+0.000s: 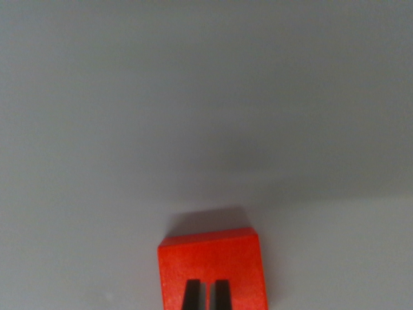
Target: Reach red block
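**Fingers over the red block at the bottom of the wrist view**

Two dark fingers (206,295) poke up from the bottom edge of the wrist view, standing side by side with only a thin sliver of red showing between them. They look nearly closed on each other, with nothing held between them. Both tips lie over the top face of the red block (213,261); whether they touch it or hang just above cannot be told from this angle.

The block sits at the bottom centre of the view, its lower part cut off by the frame edge. Its top face is bright red and slightly blurred, and its far edge tilts a little, the corner toward the wrist view's right being higher.

A soft shadow falls just beyond the block's far edge on the plain grey counter (206,116), which fills the rest of the view.
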